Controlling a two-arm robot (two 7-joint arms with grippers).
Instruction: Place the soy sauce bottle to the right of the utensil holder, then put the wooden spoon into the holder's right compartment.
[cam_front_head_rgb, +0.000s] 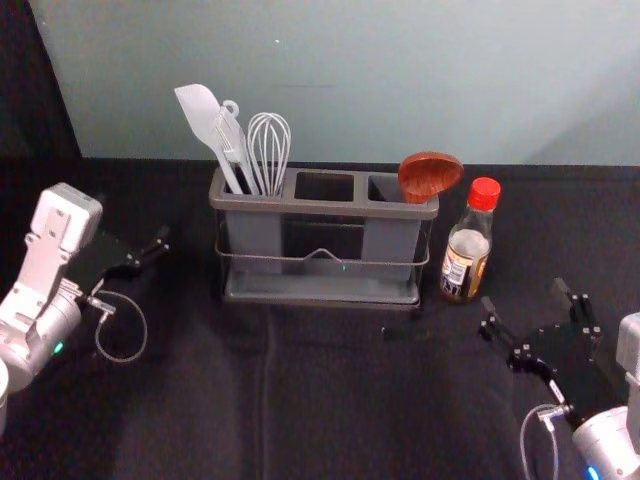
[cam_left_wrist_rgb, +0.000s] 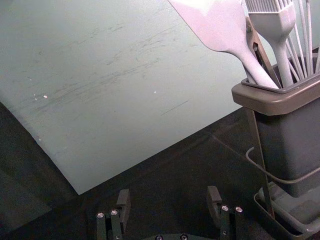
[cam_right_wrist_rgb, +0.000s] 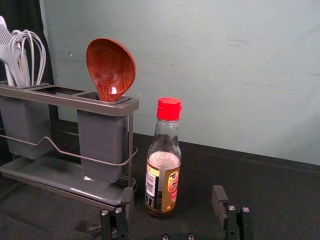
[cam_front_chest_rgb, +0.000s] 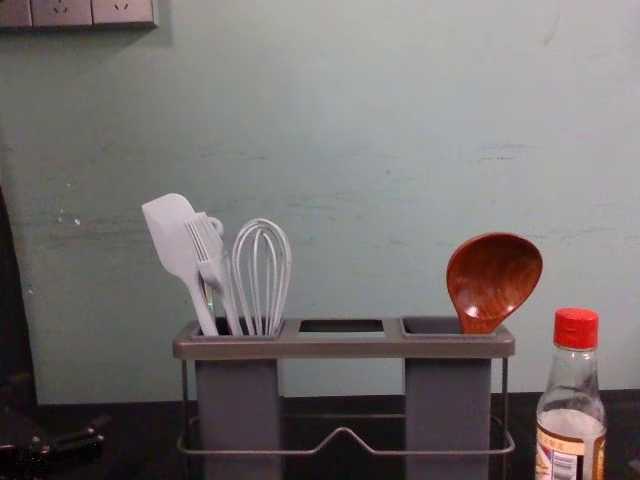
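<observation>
Socket panel (cam_front_chest_rgb: 75, 12) high on the pale wall (cam_front_chest_rgb: 360, 180), at the left in the chest view. Farther down, left end effector (cam_front_head_rgb: 146, 255) above the dark desk (cam_front_head_rgb: 270, 400), left of the utensil holder (cam_front_head_rgb: 322, 296) and apart from it, jaws spread wide. In the left compartment, a crowded white cluster: broad spatula (cam_front_chest_rgb: 173, 240), bristled brush (cam_front_chest_rgb: 207, 250) and wire whisk (cam_front_chest_rgb: 262, 270), all standing heads up. Next, the middle opening, then the right compartment: 3 in a row under a grey-brown rim, with a bent wire rail (cam_front_chest_rgb: 345, 432) along the front.

In the right compartment, wooden spoon (cam_front_chest_rgb: 494, 278), reddish brown and glossy, visible grain, handle down, round bowl up above the rim and leaning slightly right in the chest view. Just beside the holder's right end, soy sauce bottle (cam_front_head_rgb: 467, 243), upright on the desk: red cap, clear glass neck, brown near the base, yellow and dark label with barcode. Nearer and farther right, right end effector (cam_front_head_rgb: 523, 296), jaws wide apart, short of the bottle.
</observation>
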